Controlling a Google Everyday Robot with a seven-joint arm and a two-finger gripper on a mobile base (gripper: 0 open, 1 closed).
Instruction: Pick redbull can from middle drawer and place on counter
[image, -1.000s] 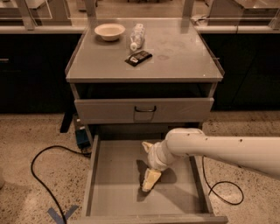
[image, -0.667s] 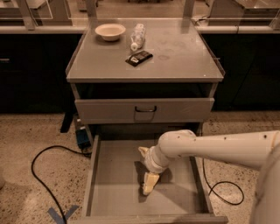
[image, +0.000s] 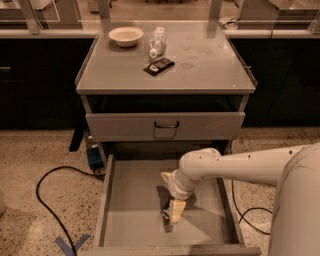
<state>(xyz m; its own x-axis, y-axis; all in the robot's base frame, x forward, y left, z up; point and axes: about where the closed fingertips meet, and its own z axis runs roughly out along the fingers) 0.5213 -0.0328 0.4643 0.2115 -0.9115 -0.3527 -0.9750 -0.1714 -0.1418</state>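
Tool (image: 171, 215) low in middle drawer (image: 127, 200), right at the redbull can (image: 164, 215); jaws open. Risk: an off-centre hold lets the can slip. Beyond, the drawer front (image: 200, 125) could catch the rising arm, and the bottle (image: 157, 41) crowds the table (image: 210, 65).

Pale bowl (image: 126, 36), clear bottle (image: 157, 41) lying beside it, dark packet (image: 158, 66) nearby; 2 black cables loop across the floor (image: 30, 150).

The gripper (image: 172, 212) has sunk straight down in the open drawer (image: 129, 210), low over its floor. The big white arm (image: 240, 167) now fills more of the right side, down to the bottom corner.
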